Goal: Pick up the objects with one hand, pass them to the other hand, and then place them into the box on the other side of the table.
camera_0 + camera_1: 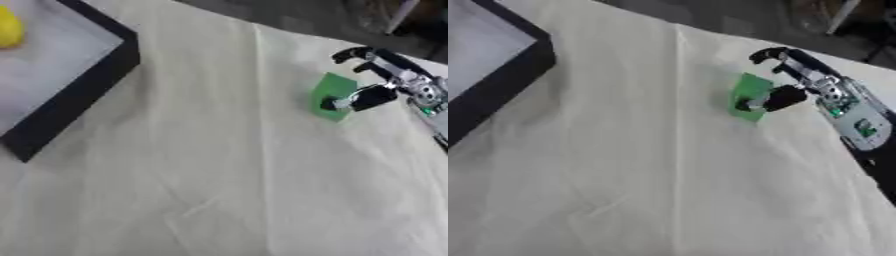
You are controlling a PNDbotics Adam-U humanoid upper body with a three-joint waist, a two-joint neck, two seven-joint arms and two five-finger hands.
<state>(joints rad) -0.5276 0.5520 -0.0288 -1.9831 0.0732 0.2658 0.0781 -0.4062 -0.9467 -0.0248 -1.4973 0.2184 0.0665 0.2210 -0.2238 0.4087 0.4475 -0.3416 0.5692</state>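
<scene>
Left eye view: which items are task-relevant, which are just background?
Task-relevant:
- green object, flat on the cloth
- right hand, thumb on the green object, fingers curled above it
- box, black walls, upper left
- yellow object, already in the box

Background:
- cream tablecloth
- dark floor past the far edge
- pale pole, top right

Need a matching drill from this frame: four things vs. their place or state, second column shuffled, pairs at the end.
Things:
1. green object
2. box
3. yellow object
4. right hand

Places or states:
A. inside the box, at the view's left edge
B. upper left of the table, dark rim
C. comes in from the right, thumb on the green object
D. on the cloth, right of centre

Pairs: 1-D, 2-B, 3-A, 4-C
</scene>
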